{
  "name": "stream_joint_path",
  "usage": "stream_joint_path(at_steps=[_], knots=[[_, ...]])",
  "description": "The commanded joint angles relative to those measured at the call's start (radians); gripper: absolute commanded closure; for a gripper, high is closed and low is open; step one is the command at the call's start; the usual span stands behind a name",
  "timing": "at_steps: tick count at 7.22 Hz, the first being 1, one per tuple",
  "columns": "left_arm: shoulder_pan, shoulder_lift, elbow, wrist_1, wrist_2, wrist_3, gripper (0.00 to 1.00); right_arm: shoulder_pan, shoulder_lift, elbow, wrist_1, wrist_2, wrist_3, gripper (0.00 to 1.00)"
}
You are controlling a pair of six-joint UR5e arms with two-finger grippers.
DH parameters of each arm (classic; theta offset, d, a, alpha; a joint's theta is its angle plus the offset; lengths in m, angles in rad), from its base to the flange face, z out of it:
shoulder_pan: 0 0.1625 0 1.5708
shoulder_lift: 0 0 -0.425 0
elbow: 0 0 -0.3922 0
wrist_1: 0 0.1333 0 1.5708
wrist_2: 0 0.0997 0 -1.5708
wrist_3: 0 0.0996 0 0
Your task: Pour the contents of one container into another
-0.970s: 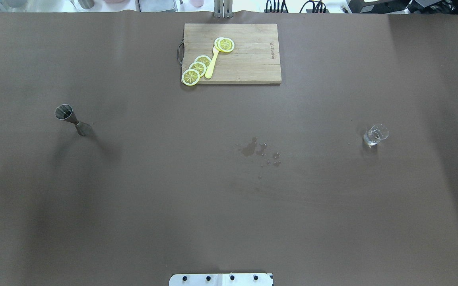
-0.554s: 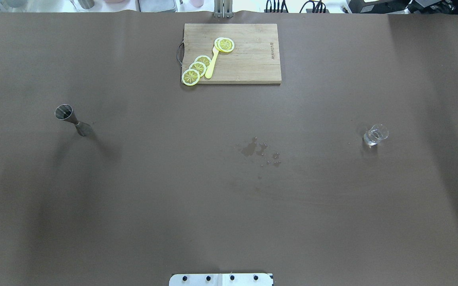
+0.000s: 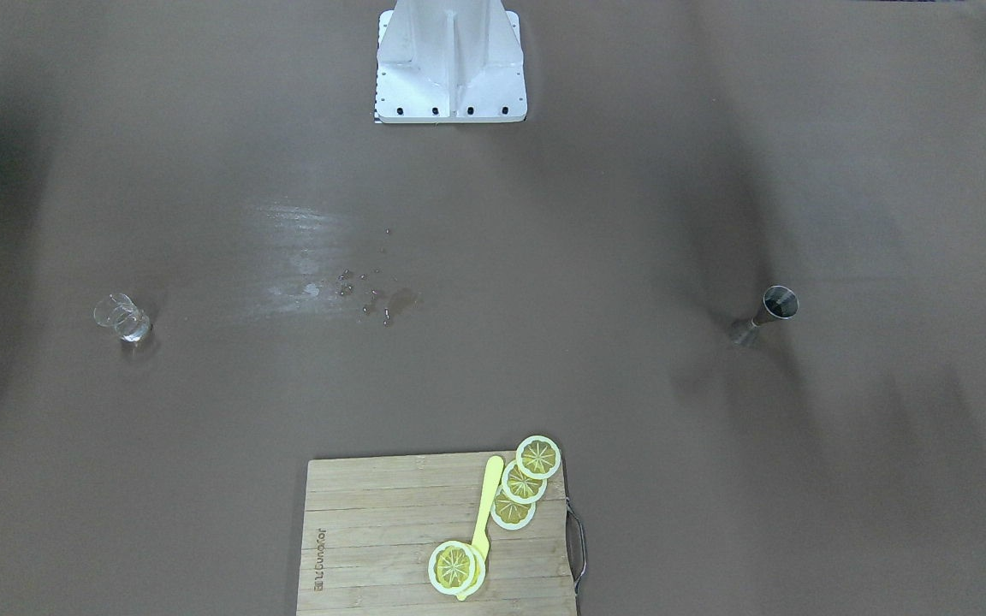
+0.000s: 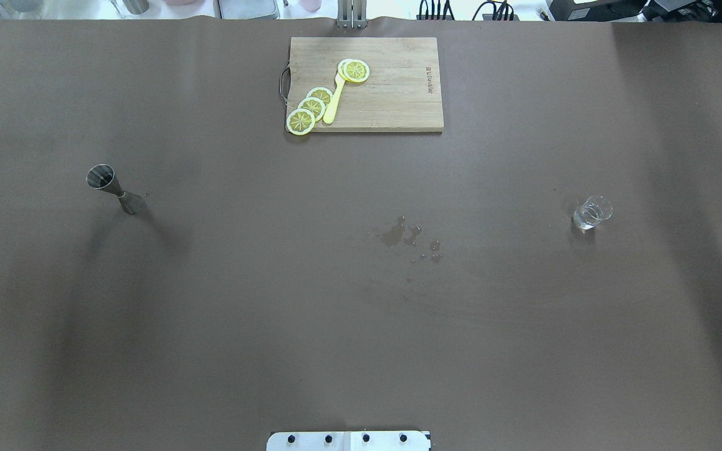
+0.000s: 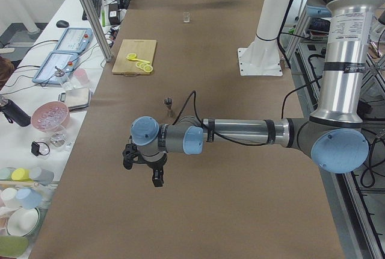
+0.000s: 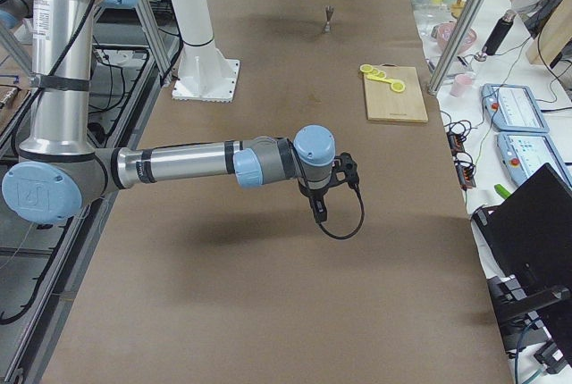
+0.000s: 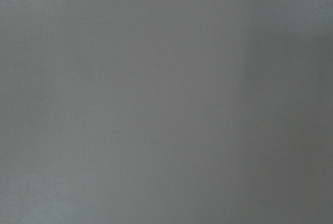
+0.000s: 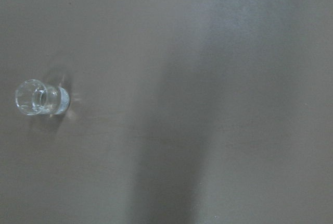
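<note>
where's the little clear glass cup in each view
Front-facing: glass cup far left, mid-height.
Overhead: glass cup far right, mid-height.
Exterior left: glass cup near top, far away.
Exterior right: cannot make it out.
Left wrist: not in it.
Right wrist: glass cup at left edge.
Shared landmark: cutting board, on the operators' side.

Overhead & front cams oppose, both w/ board [image 4: 398,94].

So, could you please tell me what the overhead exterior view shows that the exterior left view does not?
Only the overhead view shows the wet spill mid-table. Only the exterior left view shows the left arm and its pincer above the table; the overhead view shows no arm at all. Both show the jigger, the glass cup and the cutting board with lemon slices.
</note>
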Motion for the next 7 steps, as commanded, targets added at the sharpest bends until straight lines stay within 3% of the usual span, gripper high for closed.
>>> stream_joint_path(at_steps=[1, 2, 3, 4, 7], knots=[[0.000, 0.000, 0.007, -0.011, -0.028, 0.001, 0.01, -0.048, -0.013, 0.042, 0.072, 0.005, 0.012, 0.00], [0.000, 0.000, 0.003, -0.003, -0.027, -0.002, 0.01, -0.054, -0.033, 0.043, 0.116, 0.023, 0.026, 0.00], [0.002, 0.000, 0.001, -0.003, -0.024, -0.004, 0.01, -0.054, -0.080, 0.040, 0.174, 0.102, 0.031, 0.00], [0.000, 0.000, -0.002, -0.002, -0.022, -0.006, 0.01, -0.054, -0.134, 0.034, 0.286, 0.138, 0.031, 0.00], [0.002, 0.012, -0.048, 0.001, -0.017, -0.117, 0.01, -0.055, -0.160, -0.080, 0.553, 0.235, 0.028, 0.00]])
